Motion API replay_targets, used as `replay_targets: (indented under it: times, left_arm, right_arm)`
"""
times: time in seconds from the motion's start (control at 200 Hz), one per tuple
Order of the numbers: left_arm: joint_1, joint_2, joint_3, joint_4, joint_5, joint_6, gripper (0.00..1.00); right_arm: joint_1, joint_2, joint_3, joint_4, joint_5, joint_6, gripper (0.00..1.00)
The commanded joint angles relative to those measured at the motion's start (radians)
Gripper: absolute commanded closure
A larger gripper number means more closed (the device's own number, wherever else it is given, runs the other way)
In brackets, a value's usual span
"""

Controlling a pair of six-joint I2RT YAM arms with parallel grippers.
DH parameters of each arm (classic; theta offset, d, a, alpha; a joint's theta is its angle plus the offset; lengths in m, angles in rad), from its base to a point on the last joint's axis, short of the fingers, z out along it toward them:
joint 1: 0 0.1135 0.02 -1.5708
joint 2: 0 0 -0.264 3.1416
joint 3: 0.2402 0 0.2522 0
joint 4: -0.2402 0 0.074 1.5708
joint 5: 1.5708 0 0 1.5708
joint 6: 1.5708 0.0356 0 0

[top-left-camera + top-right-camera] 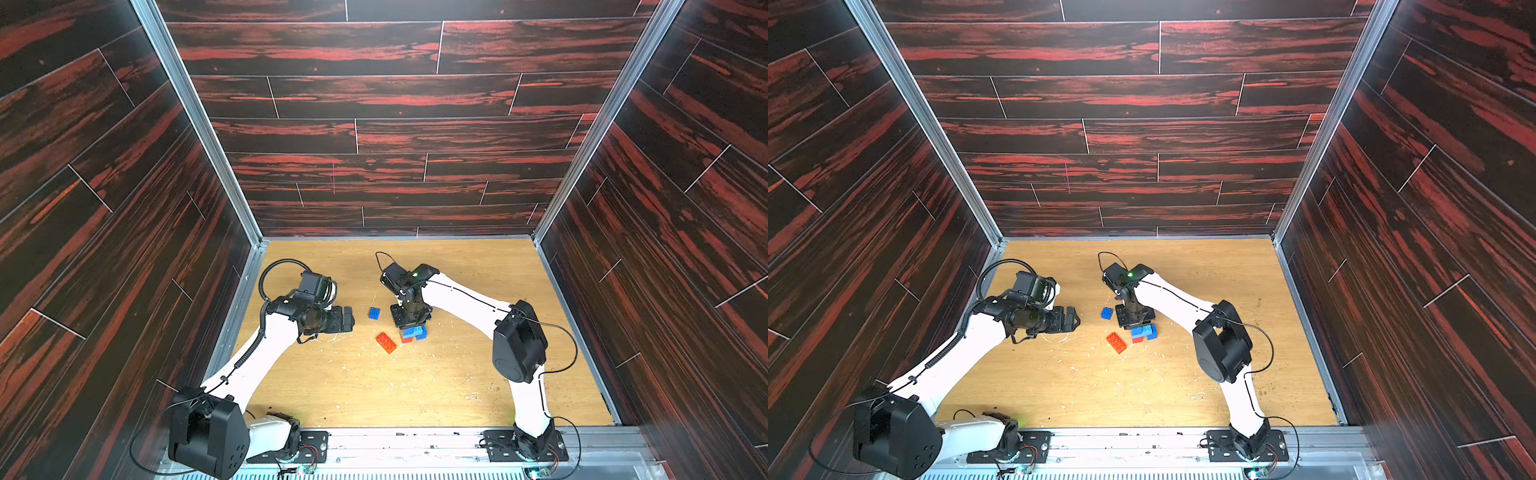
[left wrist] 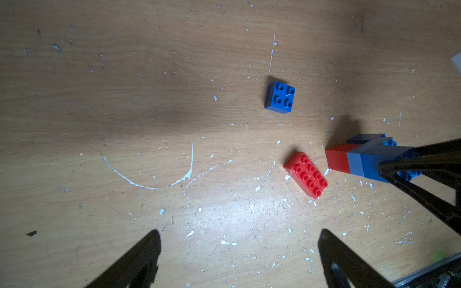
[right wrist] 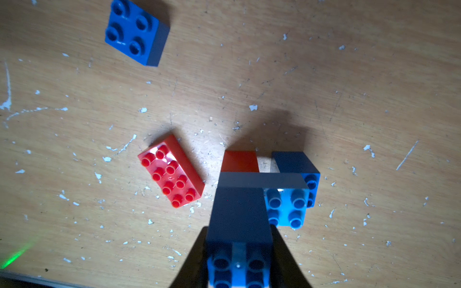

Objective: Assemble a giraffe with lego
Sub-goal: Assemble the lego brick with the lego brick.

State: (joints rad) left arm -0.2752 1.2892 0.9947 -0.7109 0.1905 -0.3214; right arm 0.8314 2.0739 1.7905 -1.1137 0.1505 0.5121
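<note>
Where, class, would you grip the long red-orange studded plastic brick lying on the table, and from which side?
Grip the long red-orange studded plastic brick across its two long side walls, coming straight down from above. It lies flat, studs up, so those walls stand vertical. Turn the jaws to its diagonal lie, nearer the end away from the half-built giraffe of red and blue bricks.

Scratched wooden tabletop (white flecks) between dark plank walls.

No legible text, labels or numbers anywhere.
</note>
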Motion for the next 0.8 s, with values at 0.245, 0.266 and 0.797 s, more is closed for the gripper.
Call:
replay_targets:
  times: [0.245, 0.266, 0.797]
  left_arm:
    - [-0.004, -0.019, 0.001, -0.031, -0.009, 0.010, 0.00]
    - [-0.003, -0.019, 0.002, -0.031, -0.008, 0.010, 0.00]
    - [-0.004, -0.019, 0.000, -0.030, -0.017, 0.012, 0.00]
  right_arm:
    - [0.003, 0.086, -0.047, -0.095, 0.014, -0.015, 0.79]
    - [0.003, 0.079, -0.045, -0.089, 0.013, -0.015, 0.77]
    - [-0.002, -0.072, 0.020, 0.002, 0.050, -0.052, 0.31]
